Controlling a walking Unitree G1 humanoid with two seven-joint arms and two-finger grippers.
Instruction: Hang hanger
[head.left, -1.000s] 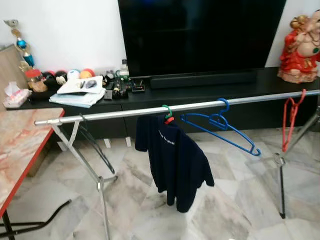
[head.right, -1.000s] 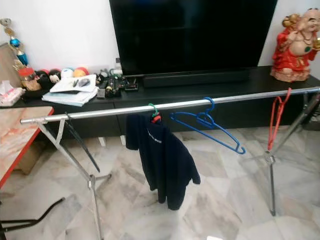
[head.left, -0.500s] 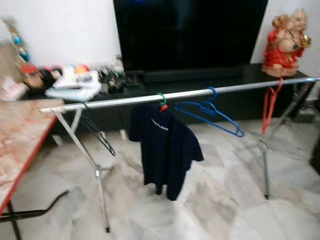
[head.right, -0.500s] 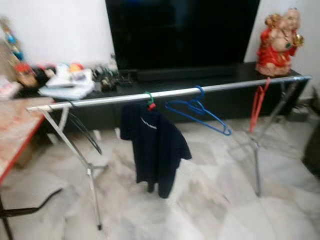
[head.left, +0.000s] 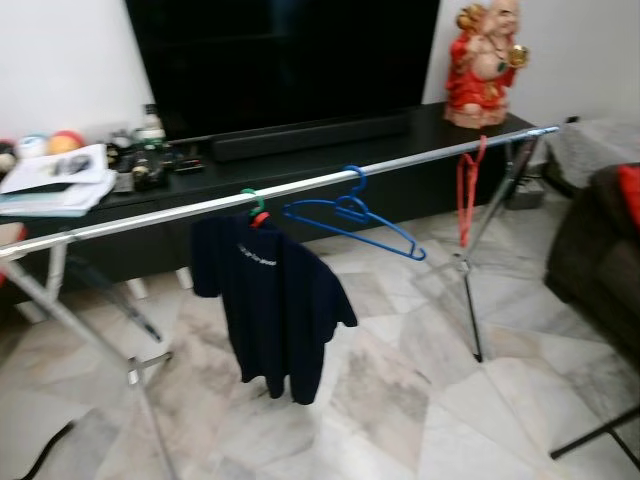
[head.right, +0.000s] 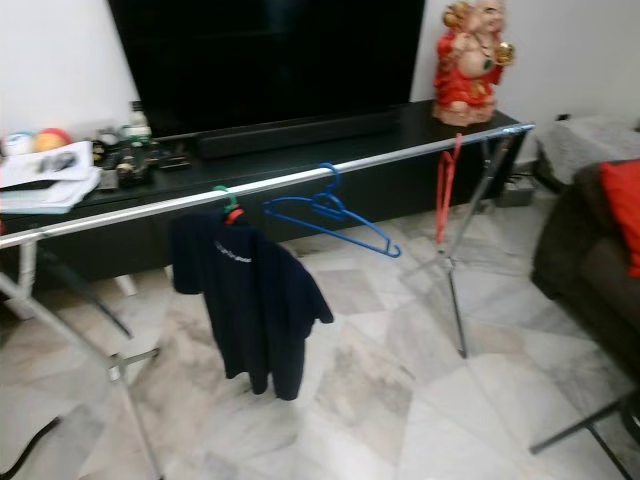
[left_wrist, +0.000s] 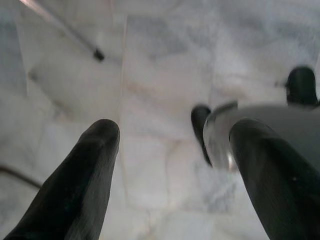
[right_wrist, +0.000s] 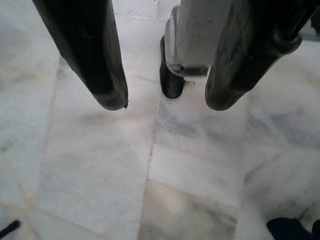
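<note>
- On the left gripper (left_wrist: 172, 150) you see two long black fingers (left_wrist: 82, 180) with rounded, matte tips.
- Beside them sits a smooth silver-grey leg shell (left_wrist: 270, 125) — it ends in a black foot (left_wrist: 200, 125).
- The right gripper (right_wrist: 165, 102) has the same tapered black fingers (right_wrist: 90, 55).
- Its view shows a silver leg casing (right_wrist: 192, 35) — a small screw near the lower edge, a black foot (right_wrist: 171, 82) below.

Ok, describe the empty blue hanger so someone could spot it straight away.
Find the long silver rail before the black TV console. Near its middle hangs the blue plastic hanger, tilted and bare, between the dark navy shirt and the red hanger.
</note>
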